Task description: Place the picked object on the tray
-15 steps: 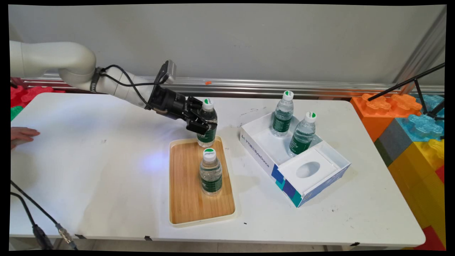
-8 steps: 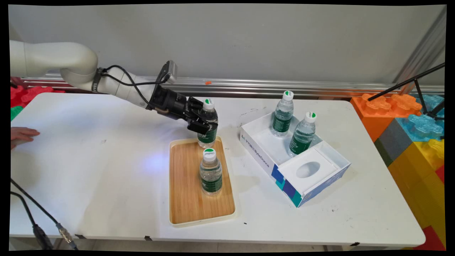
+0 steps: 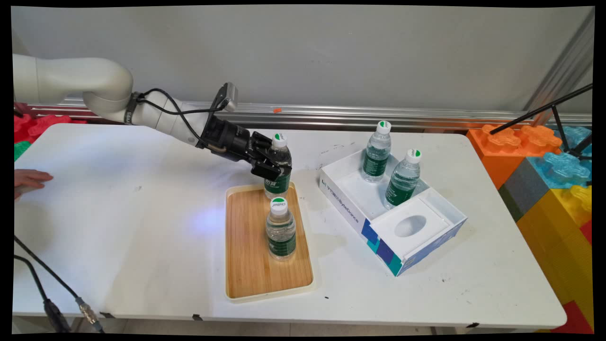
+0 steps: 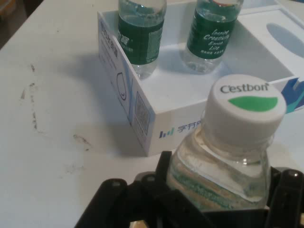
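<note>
Jaws clamped on a clear water bottle (image 3: 278, 163), green label, white cap, over the wooden tray (image 3: 248, 255).

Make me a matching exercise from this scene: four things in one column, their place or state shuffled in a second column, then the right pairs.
Things
1. hand
2. near bottle
3. wooden tray
4. white box

Places or states
A. holds two upright bottles in its open compartment
B. lies flat on the table, left of the white box
C. closed around the far bottle at the tray's far end
D. stands free and upright near the tray's middle

Pairs: 1-C, 2-D, 3-B, 4-A
</note>
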`<act>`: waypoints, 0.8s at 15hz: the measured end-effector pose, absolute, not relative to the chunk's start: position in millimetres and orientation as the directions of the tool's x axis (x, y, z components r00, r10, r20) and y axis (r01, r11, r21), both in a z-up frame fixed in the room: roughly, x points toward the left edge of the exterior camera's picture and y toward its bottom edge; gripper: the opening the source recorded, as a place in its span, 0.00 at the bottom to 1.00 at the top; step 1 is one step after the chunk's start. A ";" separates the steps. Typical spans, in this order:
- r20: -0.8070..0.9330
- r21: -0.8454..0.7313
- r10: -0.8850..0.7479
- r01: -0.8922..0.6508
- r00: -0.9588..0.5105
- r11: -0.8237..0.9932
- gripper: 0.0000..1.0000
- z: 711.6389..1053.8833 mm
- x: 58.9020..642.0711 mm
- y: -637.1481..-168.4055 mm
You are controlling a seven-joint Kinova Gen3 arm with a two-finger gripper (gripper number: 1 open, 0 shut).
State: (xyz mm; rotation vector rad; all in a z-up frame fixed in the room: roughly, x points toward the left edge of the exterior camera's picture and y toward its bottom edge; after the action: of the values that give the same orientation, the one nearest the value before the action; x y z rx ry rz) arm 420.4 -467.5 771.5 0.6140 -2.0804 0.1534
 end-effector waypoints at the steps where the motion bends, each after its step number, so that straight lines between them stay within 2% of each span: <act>1: 0.818 0.130 -0.368 -0.482 -0.441 0.866 0.00 771.1 420.2 -467.4; 12: 0.808 0.157 -0.399 -0.494 -0.434 0.855 0.00 763.7 419.9 -466.6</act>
State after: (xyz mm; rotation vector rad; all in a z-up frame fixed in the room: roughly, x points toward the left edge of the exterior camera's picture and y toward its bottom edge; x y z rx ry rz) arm 419.9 -466.6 763.7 0.6492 -2.0792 0.1263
